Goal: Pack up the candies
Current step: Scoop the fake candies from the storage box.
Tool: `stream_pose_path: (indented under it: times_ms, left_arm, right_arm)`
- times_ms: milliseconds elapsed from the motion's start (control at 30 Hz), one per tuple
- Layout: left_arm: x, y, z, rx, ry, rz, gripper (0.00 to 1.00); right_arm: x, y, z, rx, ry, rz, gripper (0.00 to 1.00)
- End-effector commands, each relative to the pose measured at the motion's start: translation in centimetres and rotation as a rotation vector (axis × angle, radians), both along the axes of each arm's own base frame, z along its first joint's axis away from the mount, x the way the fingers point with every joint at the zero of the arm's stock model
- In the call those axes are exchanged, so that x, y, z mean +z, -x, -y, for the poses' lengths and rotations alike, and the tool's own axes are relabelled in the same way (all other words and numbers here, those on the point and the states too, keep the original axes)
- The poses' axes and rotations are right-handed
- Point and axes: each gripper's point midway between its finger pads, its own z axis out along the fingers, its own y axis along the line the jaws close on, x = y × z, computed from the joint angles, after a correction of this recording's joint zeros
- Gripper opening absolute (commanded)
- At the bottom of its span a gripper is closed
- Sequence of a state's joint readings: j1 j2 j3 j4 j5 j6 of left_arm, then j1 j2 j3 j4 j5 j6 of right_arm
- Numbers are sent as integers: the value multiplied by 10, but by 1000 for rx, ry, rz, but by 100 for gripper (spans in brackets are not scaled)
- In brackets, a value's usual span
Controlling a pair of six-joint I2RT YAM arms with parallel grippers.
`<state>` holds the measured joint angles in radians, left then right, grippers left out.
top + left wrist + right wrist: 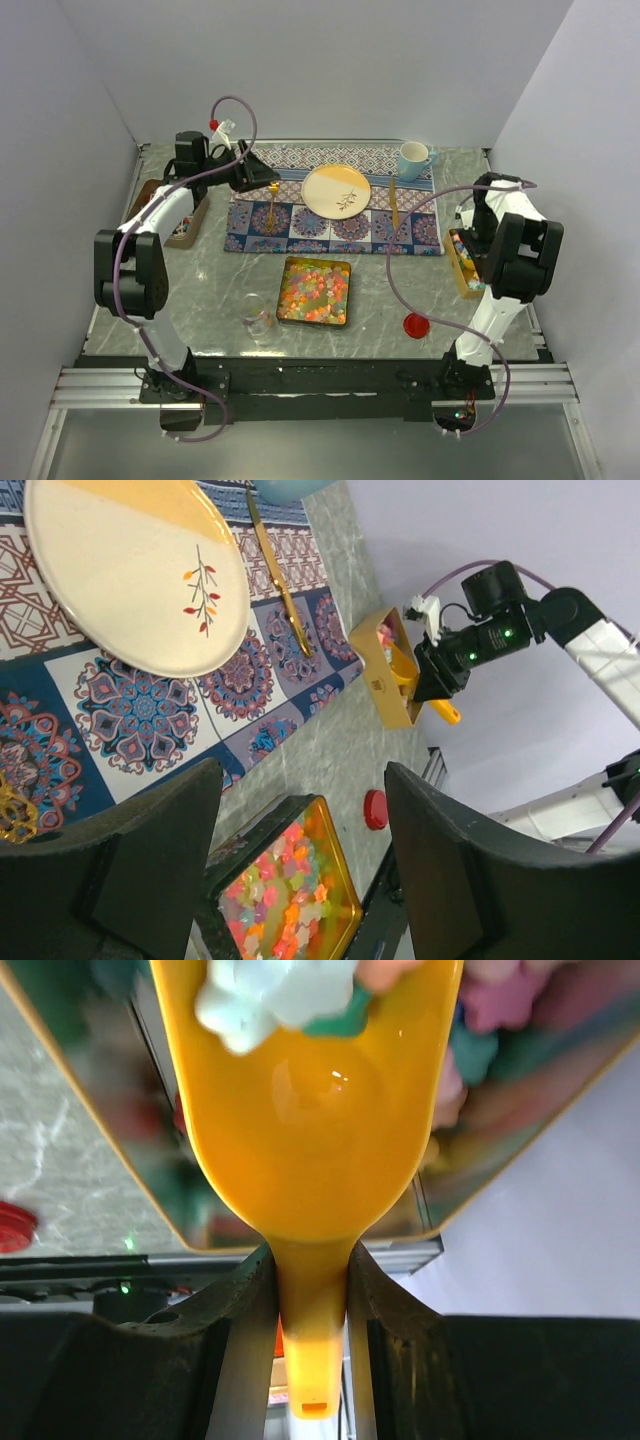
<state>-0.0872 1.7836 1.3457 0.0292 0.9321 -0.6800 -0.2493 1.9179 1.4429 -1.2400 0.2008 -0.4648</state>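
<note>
Small candies [314, 288] in pink, orange, yellow and green fill a square gold-rimmed tray [346, 295] at the table's middle, and the candies [285, 895] also show below my left fingers. My right gripper [310, 1260] is shut on the handle of a yellow scoop [310, 1110]. The scoop holds a few candies [270, 990] and sits tipped inside a gold box [463, 270] at the right edge, where the right gripper [468, 240] hangs. My left gripper [255, 172] hovers open and empty over the patterned placemat [300, 228]; the left gripper [305, 790] faces the tray.
A clear glass jar [259, 318] stands near the front, left of the tray. A red lid [416, 325] lies at front right. On the placemat are a cream plate [336, 190], gold cutlery [394, 205] and a mug [413, 160]. Another box [188, 225] sits at left.
</note>
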Motion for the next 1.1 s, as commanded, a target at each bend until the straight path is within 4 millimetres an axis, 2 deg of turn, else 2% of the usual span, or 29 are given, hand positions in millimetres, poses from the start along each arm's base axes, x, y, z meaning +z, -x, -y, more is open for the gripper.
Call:
stream_pose_path:
  times_ms: [0, 100, 200, 267, 333, 367, 400, 567, 767, 1067]
  left_arm:
    - [15, 9, -6, 0, -59, 81, 72]
    - [12, 7, -7, -3, -77, 81, 72]
    - [7, 5, -7, -6, -95, 79, 72]
    - [4, 4, -7, -8, -108, 83, 72]
    - [1, 5, -8, -12, -118, 81, 72]
    - [-1, 5, -8, -9, -126, 80, 72]
    - [0, 5, -9, -9, -128, 82, 72]
    - [-3, 9, -12, -10, -156, 79, 72]
    - [-6, 12, -12, -19, -165, 70, 71]
    - [-20, 14, -13, -30, -179, 49, 71]
  right_arm:
    - [-11, -26, 3, -16, -19, 63, 0]
    - [-13, -44, 3, -13, -37, 93, 0]
    - [-18, -53, 4, -4, -50, 110, 0]
    - [-21, -49, 2, 7, -64, 116, 0]
    - [-34, -43, -4, 17, -85, 137, 0]
    - [-31, -44, -5, 20, -84, 172, 0]
    - [-40, -42, -8, 20, -93, 194, 0]
    - [-46, -50, -23, 2, -151, 323, 0]
    - [-53, -49, -26, -24, -179, 375, 0]
    - [-65, -30, -23, -69, -279, 451, 0]
